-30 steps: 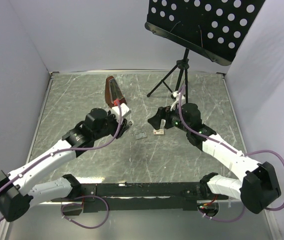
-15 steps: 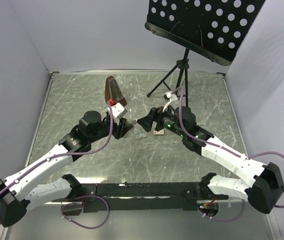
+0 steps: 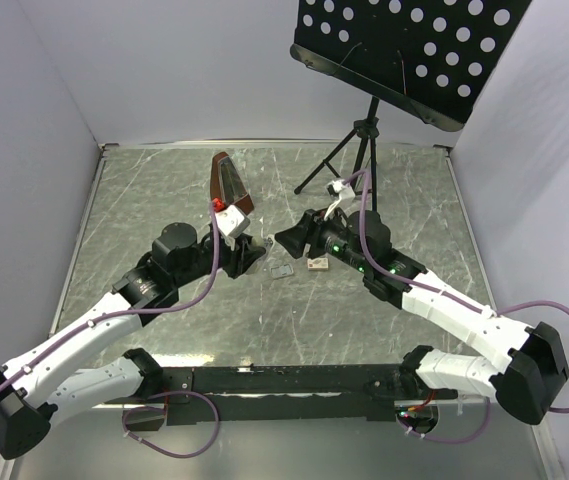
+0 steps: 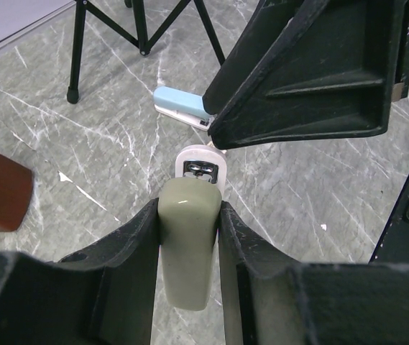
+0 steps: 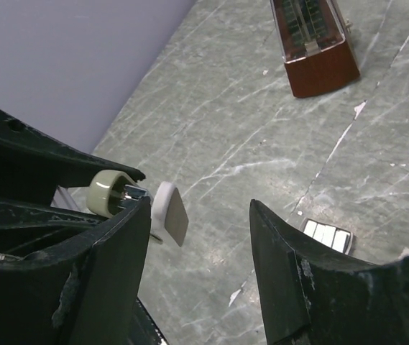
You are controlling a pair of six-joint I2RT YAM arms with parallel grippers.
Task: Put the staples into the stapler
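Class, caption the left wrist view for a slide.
Left gripper clamps the grey-green stapler; right gripper close by its white end.

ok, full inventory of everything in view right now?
stapler: 1, sage green and white, in left claw
staple box: 1, cream-tan, centre of table
translucent piece: 1, grey-blue, flat beside the box
metronome: 1, brown, beyond the stapler
music stand: 1, black, far right
small object: 1, light blue and white, near stand's legs
table: 1, grey marbled
left claw: 1, black, shut on stapler
right claw: 1, black, open by stapler's white end
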